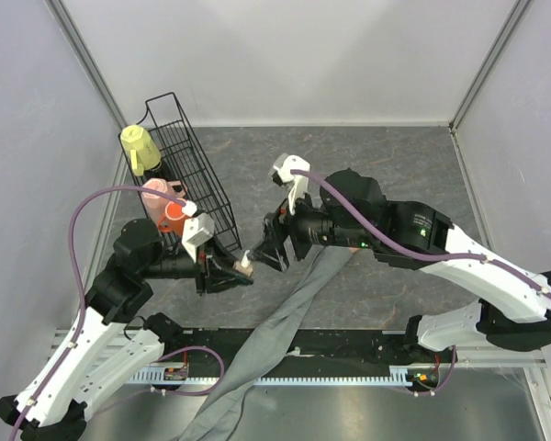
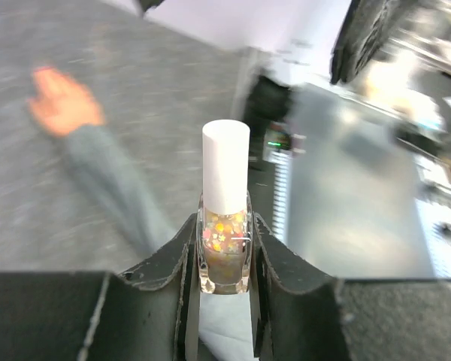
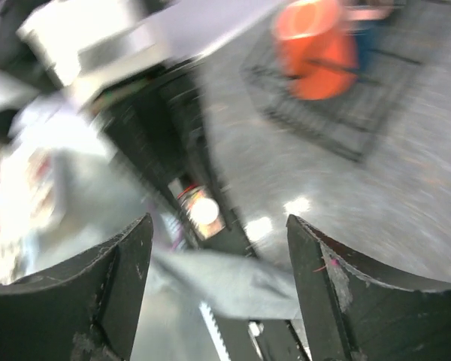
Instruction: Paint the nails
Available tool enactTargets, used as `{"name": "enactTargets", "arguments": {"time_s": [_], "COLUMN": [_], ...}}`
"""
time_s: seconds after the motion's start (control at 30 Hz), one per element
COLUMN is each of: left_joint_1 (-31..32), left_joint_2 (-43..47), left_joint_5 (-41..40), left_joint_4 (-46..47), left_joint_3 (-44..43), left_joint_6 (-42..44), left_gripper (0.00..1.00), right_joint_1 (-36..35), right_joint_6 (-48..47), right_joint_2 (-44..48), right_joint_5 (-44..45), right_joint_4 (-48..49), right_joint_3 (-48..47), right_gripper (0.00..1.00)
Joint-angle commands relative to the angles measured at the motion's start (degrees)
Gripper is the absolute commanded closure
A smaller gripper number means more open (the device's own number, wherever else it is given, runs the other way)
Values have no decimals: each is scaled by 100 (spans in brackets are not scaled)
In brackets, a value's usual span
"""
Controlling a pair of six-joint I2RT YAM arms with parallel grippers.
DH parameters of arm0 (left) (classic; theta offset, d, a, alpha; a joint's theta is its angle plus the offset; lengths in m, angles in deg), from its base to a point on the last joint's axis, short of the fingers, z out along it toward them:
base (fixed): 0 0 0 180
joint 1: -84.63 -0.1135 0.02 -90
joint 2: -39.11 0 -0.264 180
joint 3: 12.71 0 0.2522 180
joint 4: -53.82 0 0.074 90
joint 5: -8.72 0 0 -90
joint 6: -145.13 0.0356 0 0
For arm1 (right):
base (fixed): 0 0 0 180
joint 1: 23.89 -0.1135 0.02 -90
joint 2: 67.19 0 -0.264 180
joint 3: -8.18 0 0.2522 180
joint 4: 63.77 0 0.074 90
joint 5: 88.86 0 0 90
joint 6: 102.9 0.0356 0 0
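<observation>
The nails cannot be picked out: the mannequin hand (image 2: 64, 105) is only a blurred peach shape in the left wrist view, lying flat on the grey tabletop (image 1: 386, 165), and in the top view the right arm hides nearly all of it. Its grey sleeve (image 1: 285, 322) trails back toward the near edge between the two arm bases. High above the tabletop, the left gripper (image 1: 237, 272) is clamped on a small polish bottle (image 2: 225, 248) with glittery contents, held upright with the white cap (image 2: 225, 165) still on. The right gripper (image 3: 219, 233) stands wide with nothing between its jaws, and in the top view it sits just beside the bottle's cap end. So the step in hand looks like uncapping, and no painting has begun. The next move probably calls for lining the open jaws squarely over the cap, closing on it and twisting it free while the left gripper keeps the bottle steady and level — a slanted grip could tip it. A wire basket (image 1: 188, 156) of cups stands further off at the left.
</observation>
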Motion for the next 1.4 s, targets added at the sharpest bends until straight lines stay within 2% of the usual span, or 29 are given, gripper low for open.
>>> {"name": "enactTargets", "arguments": {"time_s": [0.0,0.07,0.1,0.2,0.37,0.47,0.63,0.7,0.77,0.93,1.03,1.13,1.17,1.23,1.27,1.33,1.37], "left_joint_1": [-8,-8,-8,-8,-8,-8,-8,-8,-8,-8,-8,-8,-8,-8,-8,-8,-8], "left_joint_2": [29,-50,-59,-59,-77,-68,-77,-50,-33,-24,-41,-42,-24,29,20,-15,-67], "left_joint_5": [1682,1956,1974,2009,2062,2053,2149,2167,2185,2185,2080,1353,497,-491,-1531,-2268,-3011], "left_joint_4": [107,125,125,195,266,275,266,266,275,275,240,-67,-164,-218,-183,89,221], "left_joint_3": [-366,-446,-463,-499,-481,-463,-411,-376,-358,-358,-419,-586,-673,-692,-683,-648,-570], "left_joint_6": [-445,-516,-516,-525,-595,-569,-560,-569,-578,-569,-534,-192,44,265,431,678,740], "left_gripper": [98,98,98,98,98,98,98,98,98,98,98,98,98,98,98,98,98], "right_joint_1": [2,2,2,20,46,81,222,300,362,406,406,406,398,406,398,398,389], "right_joint_6": [-1215,-1417,-1470,-1654,-1778,-1804,-1831,-1839,-1831,-1831,-1770,-1455,-1374,-1068,-953,-759,-550], "right_joint_2": [-31,-83,-110,-224,-452,-558,-655,-663,-664,-707,-742,-778,-760,-699,-699,-672,-655], "right_joint_5": [-2593,-2989,-3086,-3315,-3526,-3623,-3685,-3737,-3781,-4010,-3984,-3528,-3118,-2703,-2161,-1588,-1106], "right_joint_4": [142,195,195,195,178,178,134,125,116,-33,-33,-16,71,142,212,239,344], "right_joint_3": [133,81,11,-78,-262,-350,-473,-517,-552,-544,-535,-526,-474,-369,-342,-263,-202], "right_gripper": [24,31,38,46,52,60,63,68,77,83,100,100,100,100,100,100,100]}}
